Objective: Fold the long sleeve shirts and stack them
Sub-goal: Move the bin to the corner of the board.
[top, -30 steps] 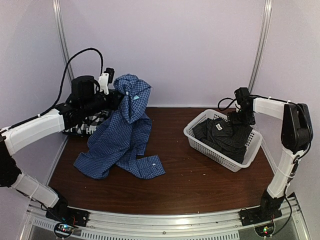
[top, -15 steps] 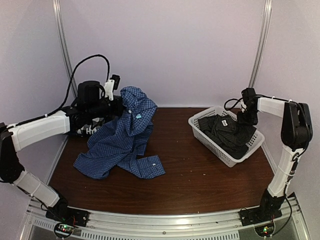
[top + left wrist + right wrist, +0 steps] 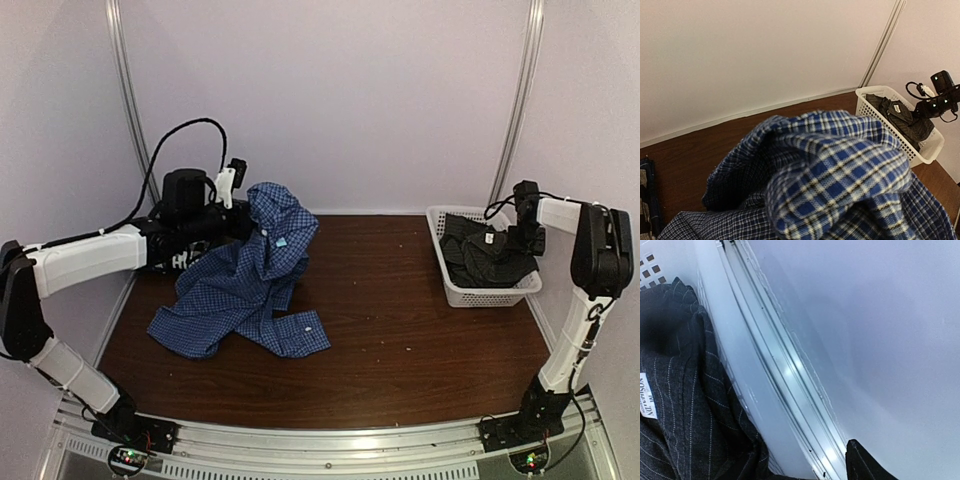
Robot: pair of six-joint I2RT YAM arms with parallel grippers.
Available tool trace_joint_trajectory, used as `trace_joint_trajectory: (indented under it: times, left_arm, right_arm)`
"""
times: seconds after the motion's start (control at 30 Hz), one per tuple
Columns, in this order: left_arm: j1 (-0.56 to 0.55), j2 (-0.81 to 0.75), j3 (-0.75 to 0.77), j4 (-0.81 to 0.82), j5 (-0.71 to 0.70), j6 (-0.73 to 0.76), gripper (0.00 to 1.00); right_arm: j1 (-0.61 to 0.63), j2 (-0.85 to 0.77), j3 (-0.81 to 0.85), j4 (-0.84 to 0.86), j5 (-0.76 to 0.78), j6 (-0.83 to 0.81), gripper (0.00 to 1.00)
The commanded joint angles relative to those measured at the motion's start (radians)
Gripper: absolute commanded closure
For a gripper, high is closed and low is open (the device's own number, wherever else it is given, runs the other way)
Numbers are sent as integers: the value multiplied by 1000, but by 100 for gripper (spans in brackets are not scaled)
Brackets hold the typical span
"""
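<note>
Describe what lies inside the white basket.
A crumpled dark pinstriped shirt fills the white basket. Anything beneath it is covered, so further shirts cannot be confirmed.

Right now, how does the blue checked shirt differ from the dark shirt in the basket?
The blue checked shirt sprawls across the table, one end held up by the left gripper; the dark shirt lies bunched inside the white basket. The blue checked shirt has a bright check; the dark shirt is charcoal with thin pinstripes. Both are crumpled and not yet folded.
</note>
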Motion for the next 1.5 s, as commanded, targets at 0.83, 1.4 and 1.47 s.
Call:
trace_joint_trajectory:
  times: [0.83,1.4,1.47]
  left_arm:
    - [8,23,-31,85,47,-42,92]
    - [8,28,-31,82,55,-46,92]
    - [8,32,-31,82,56,-46,92]
  right_arm:
    - [549,-148,-78,61,61,52,22]
    - [444,-48,-84,28,130,-13,37]
    - [416,-47,-83,28,135,-19,37]
